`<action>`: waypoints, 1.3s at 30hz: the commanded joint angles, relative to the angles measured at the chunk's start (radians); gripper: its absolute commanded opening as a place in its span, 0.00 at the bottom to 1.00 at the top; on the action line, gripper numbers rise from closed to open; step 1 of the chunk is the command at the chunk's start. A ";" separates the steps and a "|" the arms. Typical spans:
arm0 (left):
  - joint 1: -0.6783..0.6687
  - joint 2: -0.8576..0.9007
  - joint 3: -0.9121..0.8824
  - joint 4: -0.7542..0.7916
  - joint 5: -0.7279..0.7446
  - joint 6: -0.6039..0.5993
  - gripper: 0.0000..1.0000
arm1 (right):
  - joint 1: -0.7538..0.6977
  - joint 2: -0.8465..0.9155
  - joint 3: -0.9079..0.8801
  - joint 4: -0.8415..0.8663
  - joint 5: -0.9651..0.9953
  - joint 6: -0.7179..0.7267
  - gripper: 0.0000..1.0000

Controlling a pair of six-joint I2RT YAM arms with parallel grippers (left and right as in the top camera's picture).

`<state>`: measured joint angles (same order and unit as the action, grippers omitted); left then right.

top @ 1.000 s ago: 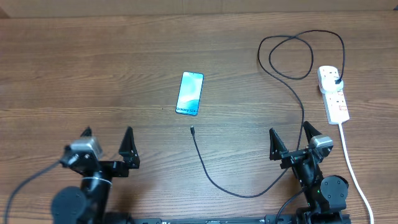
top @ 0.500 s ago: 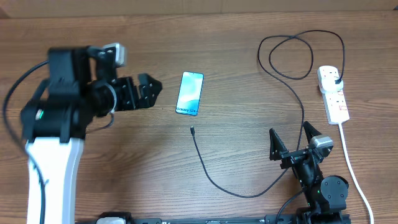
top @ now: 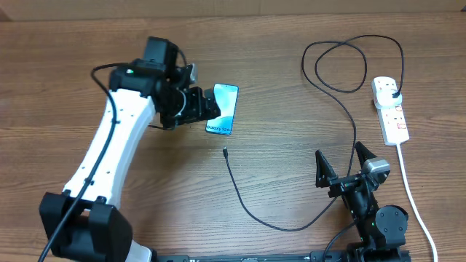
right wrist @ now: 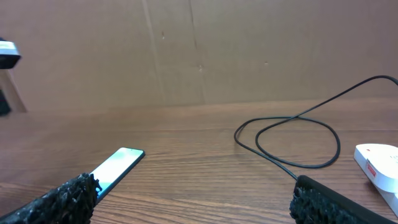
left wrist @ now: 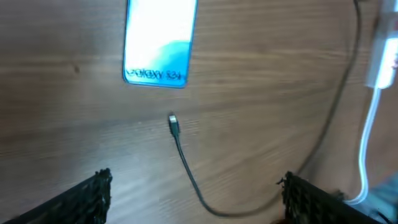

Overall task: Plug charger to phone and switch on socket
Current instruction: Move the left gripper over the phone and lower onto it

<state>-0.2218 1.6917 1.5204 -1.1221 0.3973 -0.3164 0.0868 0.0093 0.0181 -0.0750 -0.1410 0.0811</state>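
The phone (top: 223, 109) lies flat mid-table, the left gripper (top: 206, 108) hovering spread wide at its 9 o'clock; the right gripper (top: 341, 166) sits parted at 5 o'clock. The charger (left wrist: 183, 158) looks light and floppy, so pinch just behind its stiff tip (top: 225, 152), at the phone's 6 o'clock

Robot lab bench; wood-grain table (top: 291, 44); plain cardboard backdrop (right wrist: 249, 50); white robot arm (top: 116, 145) based at table edge
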 commanded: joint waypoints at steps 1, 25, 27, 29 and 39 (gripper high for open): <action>-0.047 0.017 0.014 0.061 -0.138 -0.053 0.95 | 0.006 -0.006 -0.010 0.005 0.009 -0.003 1.00; -0.251 0.271 0.012 0.452 -0.537 -0.115 1.00 | 0.006 -0.006 -0.010 0.005 0.009 -0.003 1.00; -0.251 0.285 0.012 0.464 -0.554 -0.118 1.00 | 0.006 -0.006 -0.010 0.005 0.009 -0.003 1.00; -0.250 0.332 0.012 0.473 -0.566 -0.104 1.00 | 0.006 -0.006 -0.010 0.005 0.009 -0.003 1.00; -0.249 0.442 0.012 0.500 -0.528 0.085 1.00 | 0.006 -0.006 -0.010 0.005 0.009 -0.003 1.00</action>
<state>-0.4709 2.1178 1.5211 -0.6132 -0.1417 -0.2726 0.0868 0.0093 0.0181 -0.0750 -0.1410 0.0811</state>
